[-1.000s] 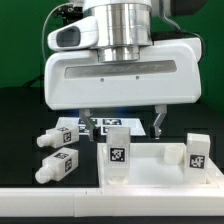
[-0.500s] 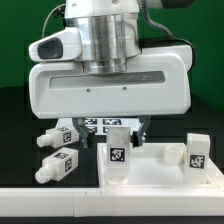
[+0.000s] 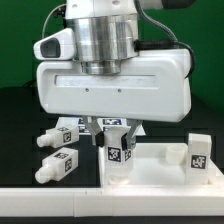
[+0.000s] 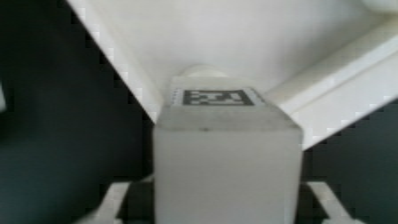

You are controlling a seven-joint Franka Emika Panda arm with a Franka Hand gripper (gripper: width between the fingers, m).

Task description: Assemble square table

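— Hand (image 3: 116, 135): apart or together?
— Partway closed, straddling the upright leg (image 3: 118, 153), one finger close at each side; cannot tell whether clamped or just short of touching.
— Placing that leg?
— Standing at the left edge of the white table top (image 3: 160, 170), near side of the black bench (image 3: 20, 150).
— Elsewhere?
— Another leg (image 3: 197, 150) upright at the right edge; two lying legs (image 3: 58, 166) left, apart from the table top. Marker board (image 3: 78, 123) flat behind the hand, green backdrop (image 3: 20, 50) beyond.

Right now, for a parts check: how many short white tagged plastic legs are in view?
4: upper lying leg, lower lying leg at the exterior view's left; middle leg upright inside the gripper; right leg upright.
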